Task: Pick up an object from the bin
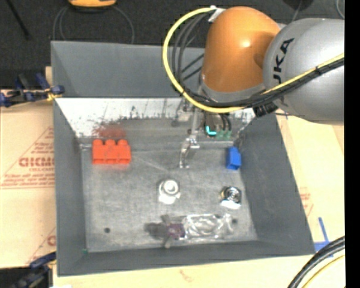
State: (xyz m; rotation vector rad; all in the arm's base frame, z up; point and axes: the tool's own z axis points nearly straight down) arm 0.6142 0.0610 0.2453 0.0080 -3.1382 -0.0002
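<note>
Near the far wall of the grey metal bin (67, 179), we see the gripper (213, 144) spread and empty. Just beside it, toward the right wall, lies a small blue plastic block (233, 159). We judge it light and rigid, best pinched across its flat sides.

The black letters "UKA" stand on the grey arm (312, 83).

A robotics lab: a grey KUKA arm (306, 71) with an orange cover (240, 47) and looped yellow cables (168, 59) hangs over a grey metal bin (69, 179) of small loose things, dark carpet (24, 11) beyond.
</note>
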